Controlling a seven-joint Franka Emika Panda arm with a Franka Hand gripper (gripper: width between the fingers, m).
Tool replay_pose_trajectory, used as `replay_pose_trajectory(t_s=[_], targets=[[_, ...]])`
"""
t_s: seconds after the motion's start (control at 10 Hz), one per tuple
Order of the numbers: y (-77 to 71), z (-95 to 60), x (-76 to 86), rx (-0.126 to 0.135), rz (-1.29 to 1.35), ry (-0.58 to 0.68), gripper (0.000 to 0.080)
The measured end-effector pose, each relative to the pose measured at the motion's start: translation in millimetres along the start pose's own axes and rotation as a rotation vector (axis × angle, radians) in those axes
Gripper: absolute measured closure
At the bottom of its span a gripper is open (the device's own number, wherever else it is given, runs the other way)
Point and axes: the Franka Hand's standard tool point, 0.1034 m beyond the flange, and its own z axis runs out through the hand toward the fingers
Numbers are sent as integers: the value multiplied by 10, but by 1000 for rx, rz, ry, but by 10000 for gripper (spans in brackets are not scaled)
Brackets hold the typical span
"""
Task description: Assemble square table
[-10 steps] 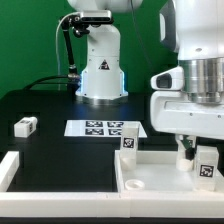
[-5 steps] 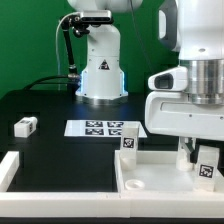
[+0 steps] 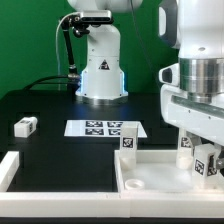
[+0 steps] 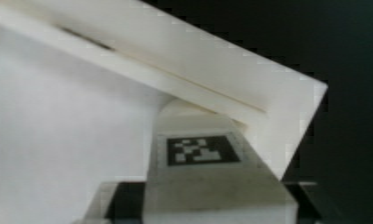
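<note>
The square table's white panel (image 3: 150, 178) lies at the front on the exterior view's right, recessed face up. A short white tagged leg (image 3: 128, 141) stands upright at its far corner. My gripper (image 3: 200, 150) hangs over the panel's right part and is shut on another white tagged leg (image 3: 208, 165), holding it upright in the panel's near right corner. In the wrist view this leg (image 4: 204, 150) sits between the dark fingers (image 4: 130, 200) of my gripper (image 4: 209, 205), in a corner of the panel (image 4: 94, 110). A third loose leg (image 3: 26, 125) lies on the black table at the left.
The marker board (image 3: 100, 128) lies flat in the middle of the table, in front of the arm's white base (image 3: 100, 75). A white border bar (image 3: 10, 167) runs along the front left, and a green wall stands behind.
My gripper has turned in place and closed on the leg. The panel and the other legs have not moved.
</note>
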Motion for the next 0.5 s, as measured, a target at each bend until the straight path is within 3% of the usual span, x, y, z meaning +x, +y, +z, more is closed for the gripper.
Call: replay_pose_trajectory(t_s=[0.2, 0.5], targets=[[-2, 33, 31, 28, 365, -96, 506], [36, 53, 37, 16, 508, -92, 506]])
